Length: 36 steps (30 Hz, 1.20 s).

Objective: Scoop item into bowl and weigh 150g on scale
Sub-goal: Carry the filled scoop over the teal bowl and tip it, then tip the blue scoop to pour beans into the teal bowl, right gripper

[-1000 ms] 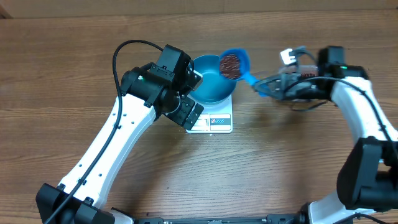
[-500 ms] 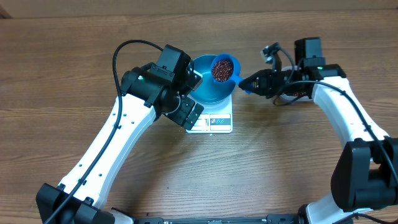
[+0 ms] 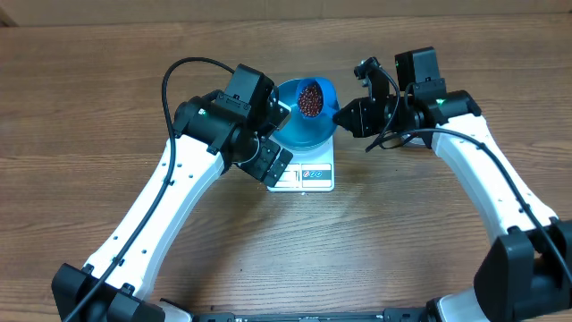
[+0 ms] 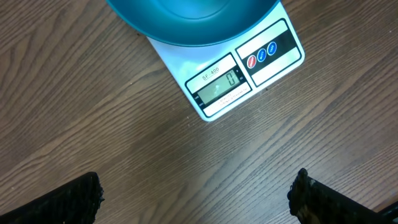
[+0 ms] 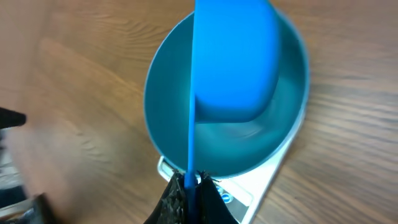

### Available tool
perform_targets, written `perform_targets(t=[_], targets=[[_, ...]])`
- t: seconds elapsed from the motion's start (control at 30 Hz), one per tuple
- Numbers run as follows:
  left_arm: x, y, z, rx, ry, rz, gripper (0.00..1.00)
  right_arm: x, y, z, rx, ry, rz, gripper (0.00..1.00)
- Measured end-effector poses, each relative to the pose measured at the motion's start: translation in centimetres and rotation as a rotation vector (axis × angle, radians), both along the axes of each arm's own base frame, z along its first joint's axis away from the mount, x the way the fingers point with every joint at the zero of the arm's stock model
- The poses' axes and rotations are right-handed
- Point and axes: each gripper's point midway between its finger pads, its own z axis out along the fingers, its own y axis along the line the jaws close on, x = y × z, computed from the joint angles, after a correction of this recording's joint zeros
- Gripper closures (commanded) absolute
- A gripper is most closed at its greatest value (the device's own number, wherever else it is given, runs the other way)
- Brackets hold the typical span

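Scoop [image 3: 330, 97] handle rightward, cup over bowl [image 3: 299, 136]

The top edge crops the bowl [image 4: 193, 25] in the left wrist view. Right wrist view's left side is blurred.

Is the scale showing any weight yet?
No, the scale display reads zero in the left wrist view, with the bowl sitting on it.
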Motion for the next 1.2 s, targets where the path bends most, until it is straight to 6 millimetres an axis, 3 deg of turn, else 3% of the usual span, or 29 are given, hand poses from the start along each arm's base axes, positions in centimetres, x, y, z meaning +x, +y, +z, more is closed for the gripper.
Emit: perform_targets(t=[0.5,0.83,1.2], targets=[[0.0,0.0,0.0,0.0,0.0,0.0,0.0,-0.6,1.0,-1.7,-0.285,-0.083,-0.029,0.96],[0.0,0.0,0.0,0.0,0.0,0.0,0.0,-0.5,1.2,-1.9,-0.361,-0.122,-0.044,0.96],[0.0,0.0,0.0,0.0,0.0,0.0,0.0,0.3,1.2,0.3,-0.356,-0.174,-0.049,0.96]])
